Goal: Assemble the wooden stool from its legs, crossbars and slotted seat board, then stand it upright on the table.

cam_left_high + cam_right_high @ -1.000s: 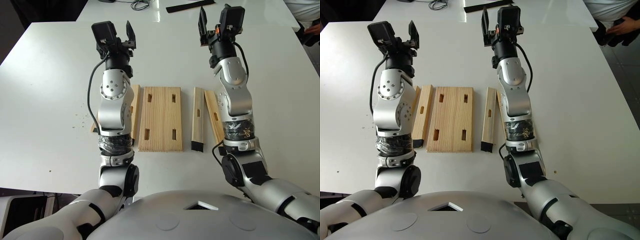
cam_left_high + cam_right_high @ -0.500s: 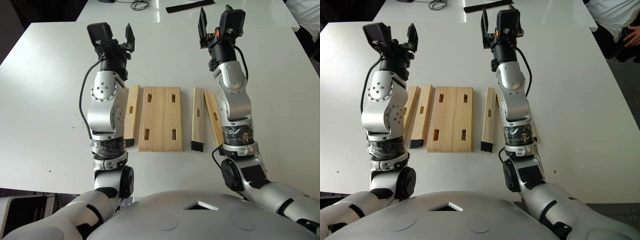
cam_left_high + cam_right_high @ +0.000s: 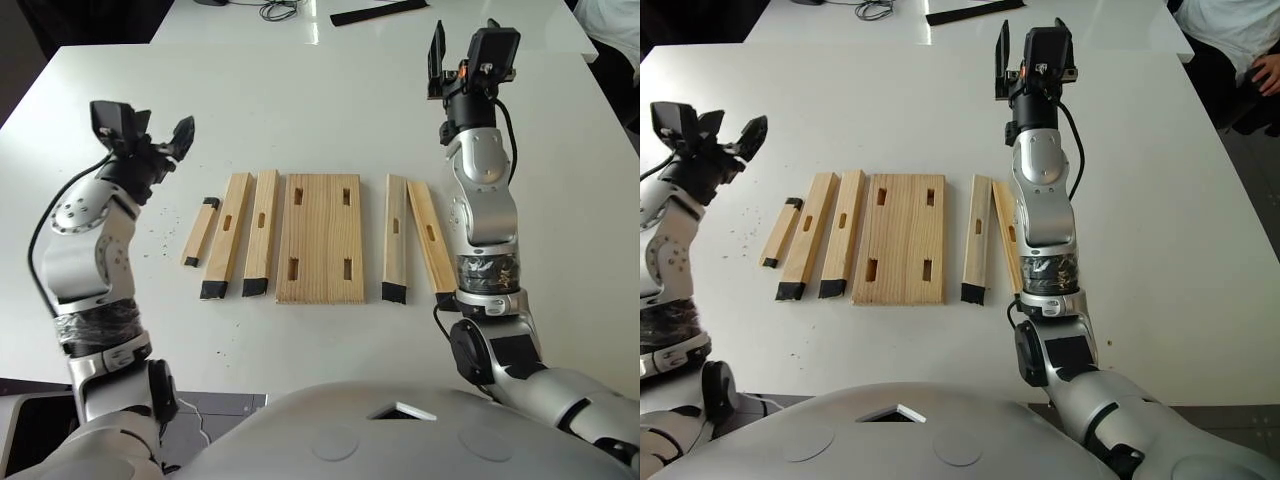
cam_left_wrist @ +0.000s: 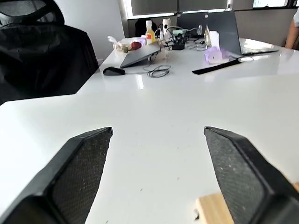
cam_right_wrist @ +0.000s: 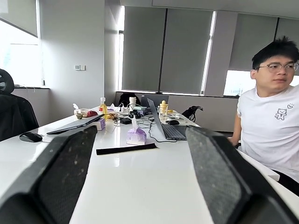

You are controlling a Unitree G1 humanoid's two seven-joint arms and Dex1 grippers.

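The slotted seat board [image 3: 320,238] lies flat mid-table. Left of it lie two long slotted legs [image 3: 262,232] [image 3: 227,235] and a short crossbar [image 3: 199,231]. Two more slotted pieces [image 3: 396,238] [image 3: 430,237] lie on its right, the outer one partly under my right forearm. My left gripper [image 3: 160,140] hangs open and holding nothing above the table, out past the crossbar's far end; a wooden end [image 4: 215,210] shows near one of its fingers. My right gripper [image 3: 462,50] is raised beyond the right-hand pieces, open, nothing between its fingers [image 5: 60,172].
A black strip [image 3: 380,12] and cables [image 3: 280,8] lie on the adjoining table behind, with laptops and bottles farther back. Small wood crumbs [image 3: 160,240] dot the table left of the crossbar. Bare white table lies on both sides of the parts.
My left arm swung out to the left and lower, uncovering the two left legs and the short crossbar. My right arm shifted slightly right. Both grippers stayed open.
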